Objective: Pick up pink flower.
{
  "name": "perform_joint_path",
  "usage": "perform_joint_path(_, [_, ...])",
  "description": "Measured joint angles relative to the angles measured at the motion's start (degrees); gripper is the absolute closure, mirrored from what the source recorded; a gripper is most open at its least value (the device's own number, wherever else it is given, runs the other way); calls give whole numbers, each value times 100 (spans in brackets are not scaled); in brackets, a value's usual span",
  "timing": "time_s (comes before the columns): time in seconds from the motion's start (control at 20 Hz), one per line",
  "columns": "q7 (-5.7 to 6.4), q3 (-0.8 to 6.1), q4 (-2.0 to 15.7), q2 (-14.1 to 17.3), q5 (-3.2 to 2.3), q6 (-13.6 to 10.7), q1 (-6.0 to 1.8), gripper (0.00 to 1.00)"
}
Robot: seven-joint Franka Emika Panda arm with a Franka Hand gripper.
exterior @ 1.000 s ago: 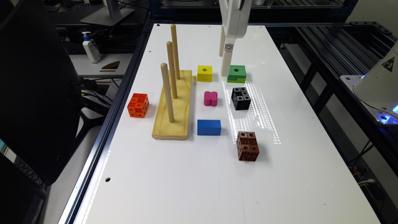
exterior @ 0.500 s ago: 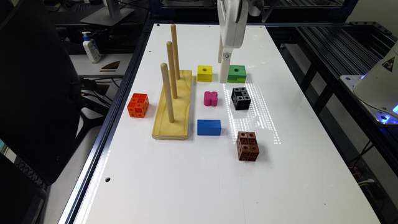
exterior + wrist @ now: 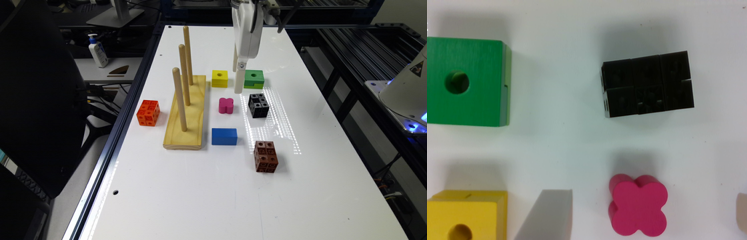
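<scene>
- Gripper (image 3: 238, 78) hangs well above the pink flower; in the wrist view two finger edges sit far apart with the pink flower (image 3: 637, 205) between them, so it is spread wide and holds nothing.
- Pink flower: smooth, matte, four-lobed, flat-topped, lying on the glossy white table (image 3: 206, 186) beside the black cube (image 3: 258, 105).
- Wooden base (image 3: 185, 113) carries three upright dowels.

No readable words, brands or numbers appear anywhere. The white pump bottle with a blue label (image 3: 97, 51) beside the desk carries print too small to make out, and the white robot base (image 3: 405, 87) bears a dark triangular warning sign (image 3: 417, 69) whose symbol is unclear.
</scene>
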Motion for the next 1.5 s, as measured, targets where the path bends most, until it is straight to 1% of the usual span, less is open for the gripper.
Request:
perform_joint_path(0.1, [-1, 0, 0, 66, 0, 39, 0, 0])
perform_joint_path(0.35, [-5, 0, 1, 397, -2, 393, 0, 0])
perform_joint_path(0.45, [-6, 0, 11, 461, -2, 469, 0, 0])
perform_joint_path(0.75, [-6, 0, 144, 496, -3, 466, 3, 0])
perform_joint_path(1.0, [-6, 0, 177, 524, -3, 466, 4, 0])
perform_joint_path(1.1, [-7, 0, 189, 586, -3, 485, 5, 0])
perform_joint_path(1.25, [-8, 0, 217, 743, -3, 589, 5, 0])
perform_joint_path(1.5, [-9, 1, 343, 903, -3, 612, 7, 0])
